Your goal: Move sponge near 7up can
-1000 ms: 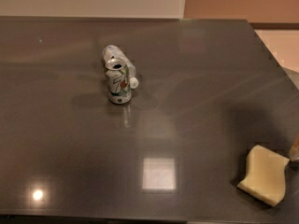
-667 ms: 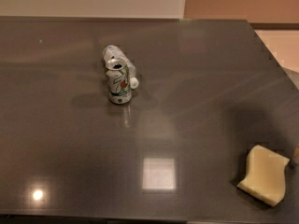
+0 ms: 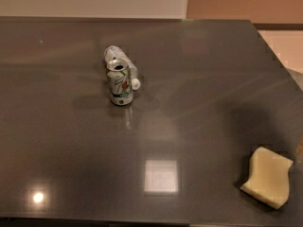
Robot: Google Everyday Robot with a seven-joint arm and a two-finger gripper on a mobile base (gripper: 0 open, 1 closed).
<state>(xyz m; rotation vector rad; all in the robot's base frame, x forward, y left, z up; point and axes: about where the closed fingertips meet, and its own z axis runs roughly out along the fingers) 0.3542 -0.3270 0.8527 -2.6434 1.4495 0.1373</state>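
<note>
The pale yellow sponge lies flat on the dark table near its front right corner. The 7up can stands upright left of the table's middle, far from the sponge. It is silver-white with green lettering and a dark hole in its top. I cannot make out my gripper. Only a thin brownish sliver shows at the right edge just above the sponge, and I cannot tell what it is. Nothing touches the sponge.
A silvery-clear bottle with a white cap lies on its side right behind the can, touching it. The dark glossy table has its right edge close beside the sponge and its front edge just below it. A soft shadow lies above the sponge.
The brownish thing at the right edge just above the sponge has drawn back to the right, almost out of the picture. The sponge, can and bottle have not moved.
</note>
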